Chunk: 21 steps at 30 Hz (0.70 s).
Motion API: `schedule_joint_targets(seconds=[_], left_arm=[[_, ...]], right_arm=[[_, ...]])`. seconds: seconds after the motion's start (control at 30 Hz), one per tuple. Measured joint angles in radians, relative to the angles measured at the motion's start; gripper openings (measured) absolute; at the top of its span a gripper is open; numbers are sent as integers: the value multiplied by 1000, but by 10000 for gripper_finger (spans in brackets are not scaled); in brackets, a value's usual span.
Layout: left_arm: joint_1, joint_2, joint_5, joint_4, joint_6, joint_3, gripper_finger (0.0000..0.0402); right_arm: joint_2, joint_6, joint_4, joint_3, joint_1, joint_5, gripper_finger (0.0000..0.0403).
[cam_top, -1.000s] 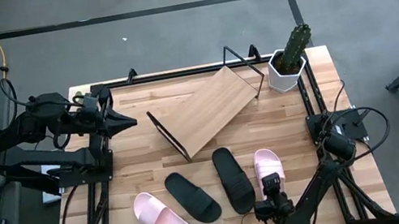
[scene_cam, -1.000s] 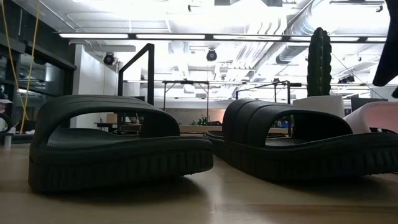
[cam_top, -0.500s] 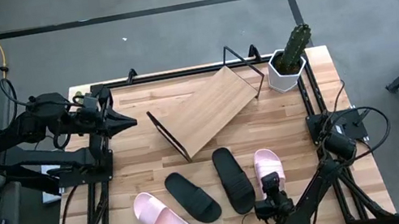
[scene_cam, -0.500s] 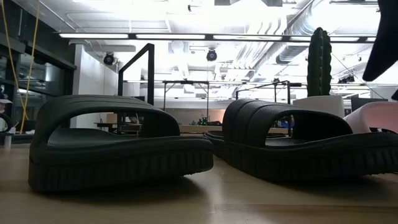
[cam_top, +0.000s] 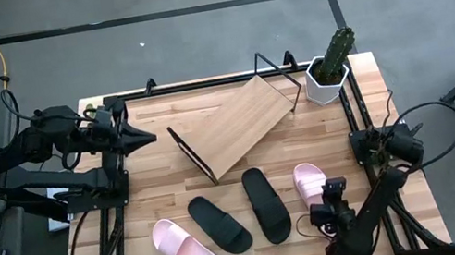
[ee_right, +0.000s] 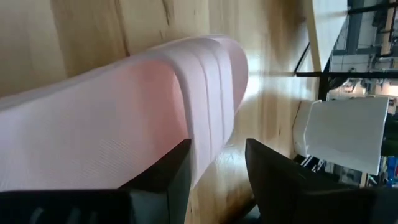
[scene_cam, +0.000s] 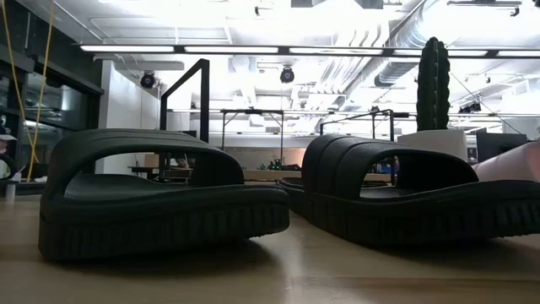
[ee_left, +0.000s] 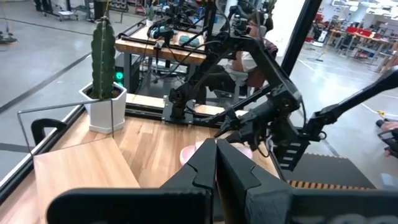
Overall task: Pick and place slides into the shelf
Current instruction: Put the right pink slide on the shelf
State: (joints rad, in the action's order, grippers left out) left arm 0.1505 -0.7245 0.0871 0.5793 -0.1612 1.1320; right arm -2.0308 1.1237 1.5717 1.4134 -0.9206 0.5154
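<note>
At the near edge of the wooden table [cam_top: 323, 134], the right gripper [cam_top: 330, 211] hovers part open over the heel of a pale pink soft slide [cam_top: 309, 181]. It has swung right since a moment ago, turning this shoe. Farther off, the slanted light-wood shelf [cam_top: 236, 124] waits bare. The left gripper [cam_top: 143, 138] rests closed.
</note>
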Motion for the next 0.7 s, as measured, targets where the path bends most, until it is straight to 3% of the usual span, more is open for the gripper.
schedule_joint_targets(seconds=[0.33, 0.53, 0.7], left_arm=[[0, 0, -2, 0, 0, 0, 1], [0, 0, -2, 0, 0, 0, 1], [0, 0, -2, 0, 0, 0, 1]], right_arm=[[0, -4, -97, 3, -12, -13, 140], [0, -8, -92, 3, -11, 60, 140], [-1, -29, -96, -8, 4, 61, 140]])
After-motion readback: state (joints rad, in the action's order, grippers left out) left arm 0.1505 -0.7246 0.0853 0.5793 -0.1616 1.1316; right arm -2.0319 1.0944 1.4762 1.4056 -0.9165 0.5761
